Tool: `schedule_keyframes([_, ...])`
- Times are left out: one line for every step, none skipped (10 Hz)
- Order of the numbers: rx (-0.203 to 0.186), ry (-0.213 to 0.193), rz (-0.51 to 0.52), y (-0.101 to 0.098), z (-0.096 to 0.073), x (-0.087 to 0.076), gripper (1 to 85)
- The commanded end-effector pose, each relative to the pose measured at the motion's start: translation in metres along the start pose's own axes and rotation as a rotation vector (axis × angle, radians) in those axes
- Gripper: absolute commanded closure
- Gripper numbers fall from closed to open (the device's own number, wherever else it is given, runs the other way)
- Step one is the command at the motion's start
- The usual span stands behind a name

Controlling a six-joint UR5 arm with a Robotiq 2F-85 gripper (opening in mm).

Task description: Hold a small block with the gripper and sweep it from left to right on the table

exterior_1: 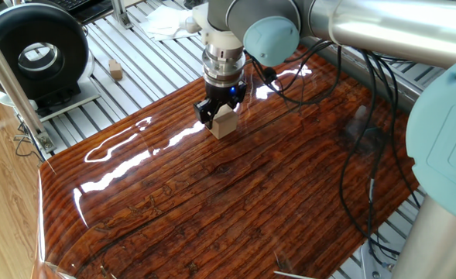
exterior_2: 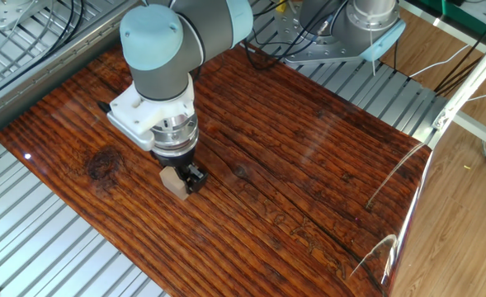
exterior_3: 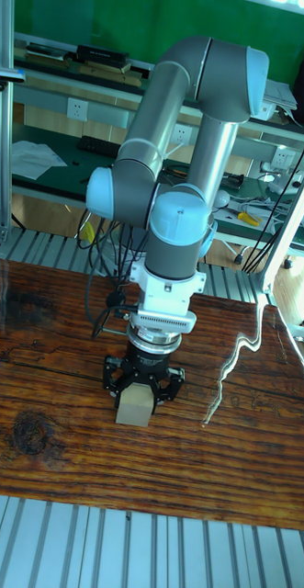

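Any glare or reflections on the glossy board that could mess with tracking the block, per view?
One fixed view: big white glare streaks on the glossy dark reddish-brown table, left of the pale beige wooden cube; cube itself is evenly lit. Other fixed view: only faint streaks near the right edge; cube sits half hidden under the black two-finger gripper. Tall fixed view: a wavy bright reflection right of the cube.

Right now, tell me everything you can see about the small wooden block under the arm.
The small block is a pale beige cube of plain, smooth wood, unmarked. It sits upright on the glossy reddish-brown table, near the edge by the metal slats, clamped between the black jaws of the gripper. Its lower half shows below them.
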State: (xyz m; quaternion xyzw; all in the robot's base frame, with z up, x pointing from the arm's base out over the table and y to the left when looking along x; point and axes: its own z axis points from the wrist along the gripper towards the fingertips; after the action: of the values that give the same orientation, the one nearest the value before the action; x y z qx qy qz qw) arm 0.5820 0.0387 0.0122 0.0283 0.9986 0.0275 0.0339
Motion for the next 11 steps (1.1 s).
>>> schedule_keyframes([-0.014, 0.002, 0.014, 0.0055, -0.0019, -0.0013, 84.7])
schedule_keyframes([-0.015, 0.004, 0.015, 0.0064, -0.0019, -0.0010, 84.7])
schedule_keyframes([-0.013, 0.005, 0.015, 0.0063, -0.0018, -0.0007, 84.7])
schedule_keyframes([-0.013, 0.005, 0.017, 0.0067, -0.0014, -0.0007, 84.7])
schedule_keyframes([-0.012, 0.005, 0.017, 0.0065, -0.0012, -0.0009, 84.7])
schedule_keyframes([-0.010, 0.007, 0.017, 0.0065, -0.0008, -0.0008, 84.7])
schedule_keyframes([-0.010, 0.007, 0.018, 0.0068, 0.0003, -0.0012, 84.7])
schedule_keyframes([-0.010, 0.008, 0.020, 0.0075, 0.0004, -0.0010, 84.7])
schedule_keyframes([-0.005, 0.010, 0.023, 0.0083, -0.0003, -0.0008, 84.7])
schedule_keyframes([-0.005, 0.010, 0.027, 0.0111, -0.0007, -0.0011, 84.7])
schedule_keyframes([-0.008, 0.010, 0.027, 0.0125, 0.0010, -0.0017, 84.7])
